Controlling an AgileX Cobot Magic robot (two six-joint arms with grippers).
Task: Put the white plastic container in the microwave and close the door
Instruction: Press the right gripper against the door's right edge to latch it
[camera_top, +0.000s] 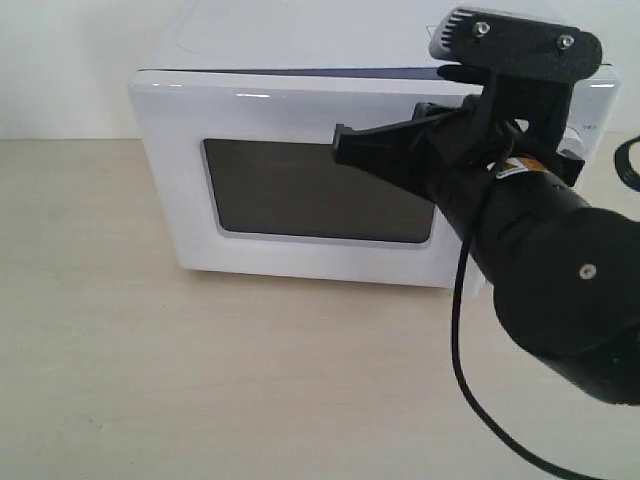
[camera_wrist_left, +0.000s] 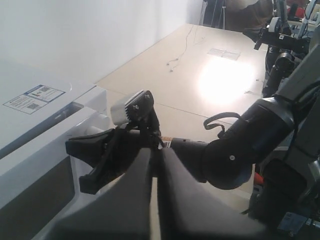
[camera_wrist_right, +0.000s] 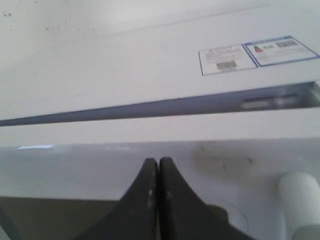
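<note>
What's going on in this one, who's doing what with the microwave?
The right gripper, fingers shut together, is at the front of the door of the microwave, just above the dark window, apparently pushing it. The door is nearly closed, but a thin dark gap shows along its top edge. The left gripper is shut on nothing, off to the side. The white plastic container is not in view; the window is too dark to show whether it is inside.

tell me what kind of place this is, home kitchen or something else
Probably a robotics lab, not a home kitchen: the microwave sits on a plain worktable by a blank white wall, and more robot arms stand in the background.
</note>
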